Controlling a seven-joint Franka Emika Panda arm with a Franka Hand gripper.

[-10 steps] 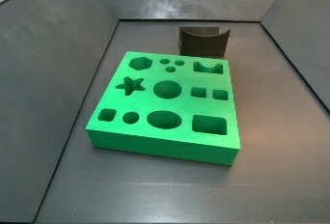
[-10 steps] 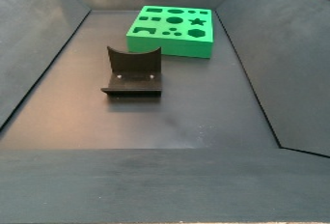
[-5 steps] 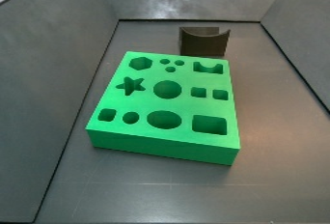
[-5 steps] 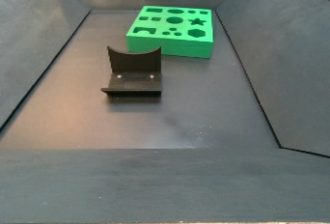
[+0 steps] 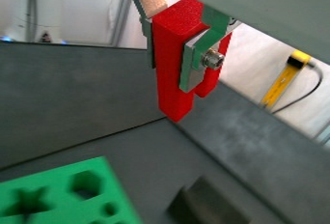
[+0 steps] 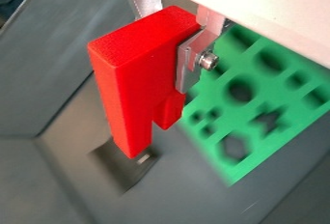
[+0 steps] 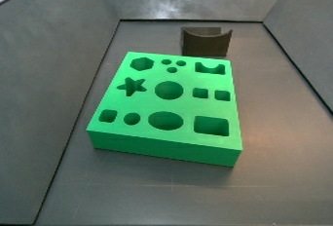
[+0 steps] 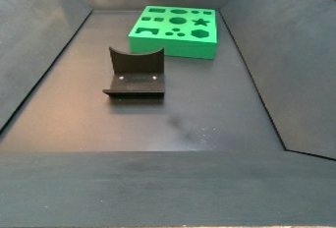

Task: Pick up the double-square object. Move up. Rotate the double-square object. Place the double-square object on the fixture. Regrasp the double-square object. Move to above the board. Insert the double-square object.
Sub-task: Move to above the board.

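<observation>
You've got the gripper (image 5: pixel 184 49) clamped on the double-square object (image 6: pixel 142 88), high above board (image 7: pixel 166 103) — looks light, rigid, slick plastic; grip flat faces.

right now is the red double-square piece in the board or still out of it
Out. In both wrist views the gripper holds the double-square object in its jaws, high above the board and fixture. In both side views, no cut-out holds red.

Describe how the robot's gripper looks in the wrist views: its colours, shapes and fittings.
The gripper shows only in both wrist views, not in the side views. Its fingers are flat silver metal plates, and a round silver screw head is fixed to one plate. No cable or marking shows on it.
</observation>
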